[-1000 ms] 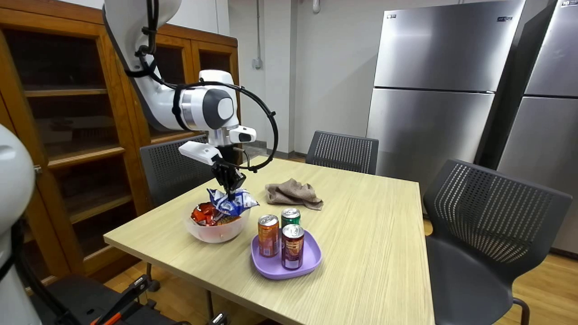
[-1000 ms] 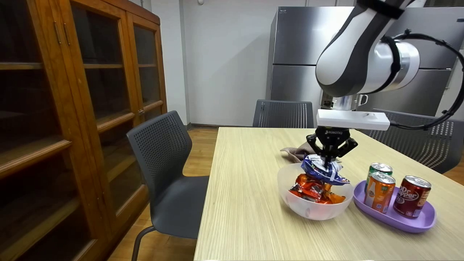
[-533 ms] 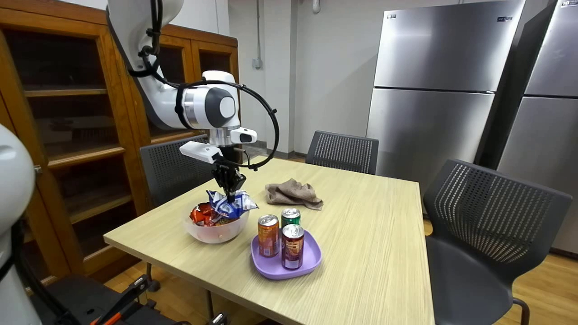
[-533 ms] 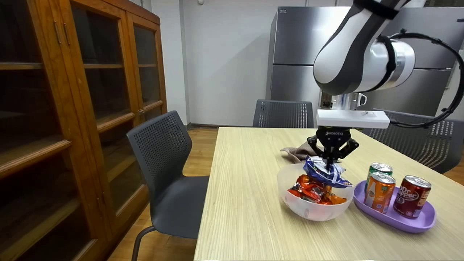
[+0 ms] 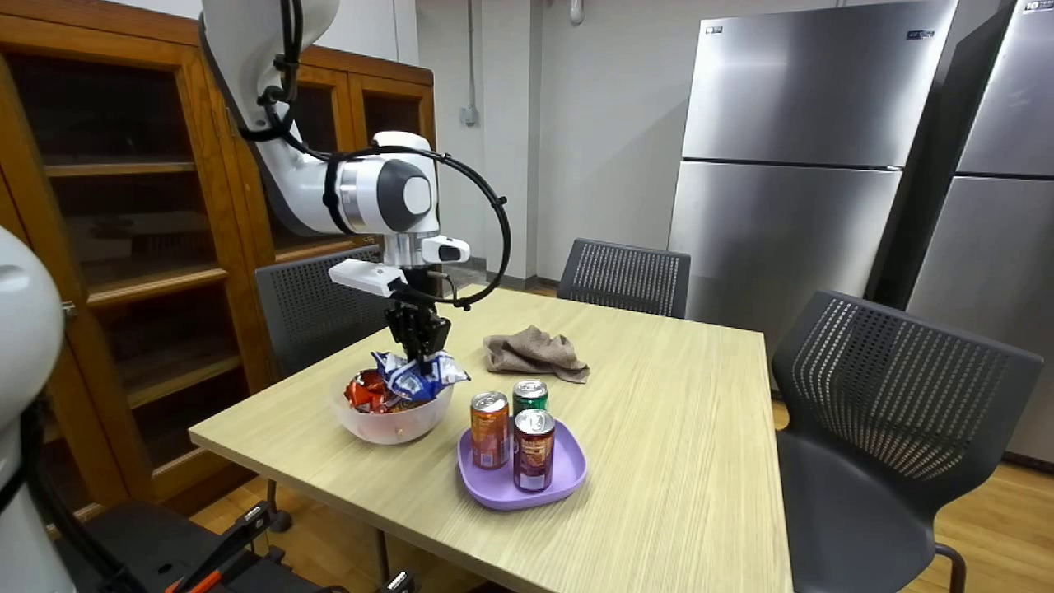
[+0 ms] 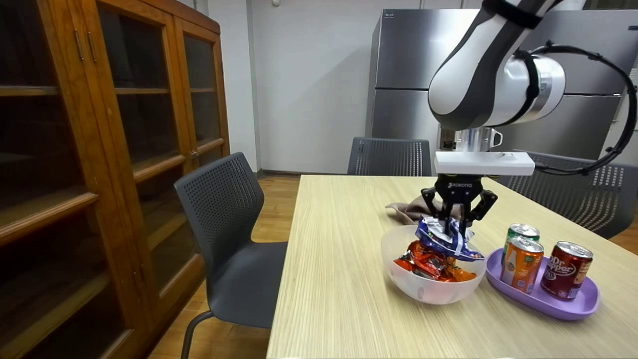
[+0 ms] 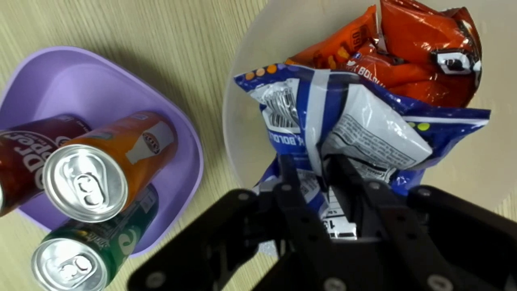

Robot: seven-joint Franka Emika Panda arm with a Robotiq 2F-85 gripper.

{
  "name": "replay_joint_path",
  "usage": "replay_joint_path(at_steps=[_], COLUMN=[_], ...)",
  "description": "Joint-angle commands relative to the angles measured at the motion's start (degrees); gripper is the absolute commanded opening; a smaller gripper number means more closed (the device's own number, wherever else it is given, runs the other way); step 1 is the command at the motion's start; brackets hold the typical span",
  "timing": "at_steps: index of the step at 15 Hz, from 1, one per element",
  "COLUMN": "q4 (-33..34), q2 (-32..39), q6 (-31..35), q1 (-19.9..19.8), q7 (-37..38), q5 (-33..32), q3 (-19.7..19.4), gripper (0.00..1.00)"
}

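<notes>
The hand is slightly spread, with part of the blue bag showing between its fingertips. The bag sits directly below the hand, at those fingertips, over red packets in the translucent bowl.

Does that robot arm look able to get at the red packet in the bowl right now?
Probably not straight away: the claw straddles the blue packet, which hides part of the red packet in the wrist view. Much of the red packet shows uncovered, though, so a sideways move might reach it.
</notes>
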Motion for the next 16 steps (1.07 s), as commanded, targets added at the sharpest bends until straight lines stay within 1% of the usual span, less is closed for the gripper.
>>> replay_joint_path(at_steps=[1, 5, 6, 7, 16], q4=[1.30, 1.07, 0.96, 0.86, -0.30], q2=[-0.24, -1.23, -1.56, -1.84, -6.26], q6=[-2.41, -2.05, -1.93, -1.83, -0.71], q1=[0.39, 0.54, 0.57, 0.57, 0.02], q7=[0.87, 1.48, 1.59, 1.68, 2.21], q5=[-1.78, -3.10, -3.43, -3.70, -6.02], q3=[-0.08, -0.43, -0.50, -0.55, -0.54], gripper=[0.63, 0.94, 0.99, 1.00, 1.00])
